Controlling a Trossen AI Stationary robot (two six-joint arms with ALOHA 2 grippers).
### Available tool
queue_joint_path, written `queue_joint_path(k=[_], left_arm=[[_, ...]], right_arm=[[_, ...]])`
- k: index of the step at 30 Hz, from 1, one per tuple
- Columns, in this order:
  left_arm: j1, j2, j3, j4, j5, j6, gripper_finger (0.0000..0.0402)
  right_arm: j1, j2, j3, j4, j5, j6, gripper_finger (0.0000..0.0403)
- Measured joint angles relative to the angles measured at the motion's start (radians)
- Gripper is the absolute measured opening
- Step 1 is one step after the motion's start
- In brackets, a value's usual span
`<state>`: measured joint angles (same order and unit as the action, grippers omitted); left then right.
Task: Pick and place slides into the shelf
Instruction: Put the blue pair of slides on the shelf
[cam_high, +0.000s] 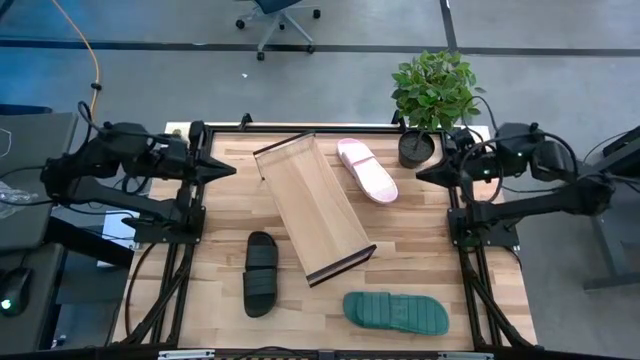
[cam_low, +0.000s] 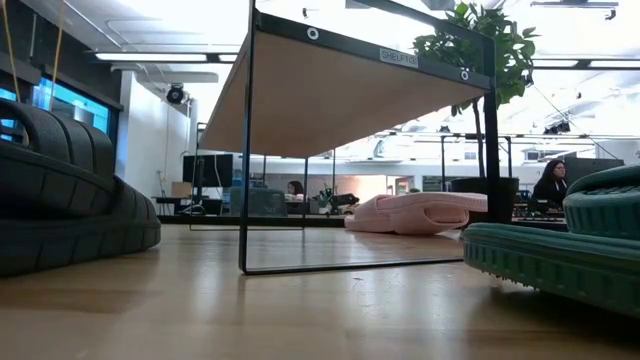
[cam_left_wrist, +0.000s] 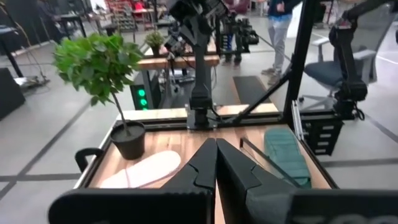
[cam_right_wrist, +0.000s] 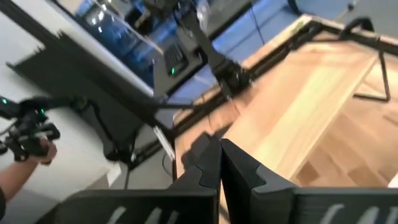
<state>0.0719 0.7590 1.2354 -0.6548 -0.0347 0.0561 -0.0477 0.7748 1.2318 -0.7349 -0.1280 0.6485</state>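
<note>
a: nearest the low camera, what lies on the tabletop (cam_high: 420, 255)?
b: black slide (cam_low: 60, 195) on one side, dark green slide (cam_low: 570, 245) on the other, both flat on the wood and well apart.
a: and behind them?
b: shelf (cam_high: 313, 207), lying diagonally between them, bare, with dark rails at its short ends. none of the slides touches it.
a: the pink one?
b: pale pink slide (cam_high: 366, 170) lies beyond the shelf, near the potted plant (cam_high: 432, 95) at the far corner.
a: the arms?
b: left gripper (cam_high: 222, 169) is at the left edge, fingers pressed together, holding nothing. right gripper (cam_high: 430, 174) is at the right edge, its fingers also closed and empty. both are well apart from the slides.
</note>
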Motion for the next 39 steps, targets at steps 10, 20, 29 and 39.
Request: queue_joint_path(k=[10, 20, 29, 39], left_arm=[[0.0, 0.031, 0.0, 0.012, 0.001, -0.01, 0.0001], [0.0, 0.041, 0.0, 0.026, 0.001, -0.01, 0.0001], [0.0, 0.057, 0.0, 0.026, 0.0, -0.011, 0.0001], [0.0, 0.085, 0.0, 0.024, 0.026, -0.003, 0.0001]], right_arm=[[0.193, 0.135, 0.083, -0.077, 0.052, 0.089, 0.0], [0.479, 0.254, 0.082, -0.029, 0.24, 0.221, 0.0], [0.773, 0.287, 0.082, -0.012, 0.504, 0.465, 0.0], [0.907, 0.38, 0.082, 0.005, 0.68, 0.802, 0.0]])
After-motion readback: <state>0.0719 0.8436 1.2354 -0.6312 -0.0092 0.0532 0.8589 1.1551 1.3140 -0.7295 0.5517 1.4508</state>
